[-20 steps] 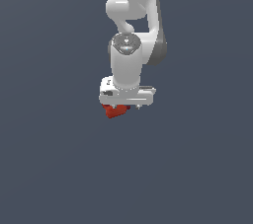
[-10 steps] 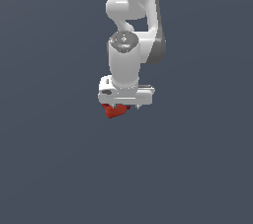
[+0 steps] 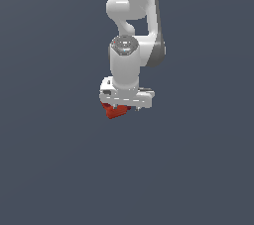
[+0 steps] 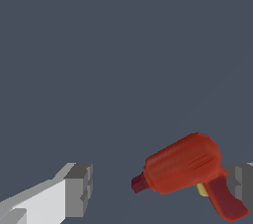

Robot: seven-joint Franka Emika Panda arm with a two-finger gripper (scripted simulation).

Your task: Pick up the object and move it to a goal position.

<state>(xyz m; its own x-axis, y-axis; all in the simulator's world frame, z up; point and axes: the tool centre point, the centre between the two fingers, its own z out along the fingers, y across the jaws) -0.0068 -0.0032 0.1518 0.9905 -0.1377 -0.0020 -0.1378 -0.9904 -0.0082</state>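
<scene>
pincer [image 3: 121,106] is open, pointing down over the red object [image 4: 190,168], which sits on the plain grey bench [image 3: 54,169]. wrist view shows it's drill-shaped: fat red body, short darker nose, darker red handle, a small yellow bit at the handle root. it's off-centre between the fingers: body and handle sit right by one finger pad [image 4: 243,181], maybe touching, can't tell. wide gap to the other pad [image 4: 79,188]. in the exterior view only a red corner [image 3: 117,111] shows under the hand, on the exterior view's left side, so height above the bench is hard to judge.

step in hand, as i read it: lining up the grasp, not yet closed. to do it well: shift sideways so the fat body sits midway between the pads, then close across the body, not the nose or handle. closing as-is likely shoves or spins it. no goal marker visible in either view.
</scene>
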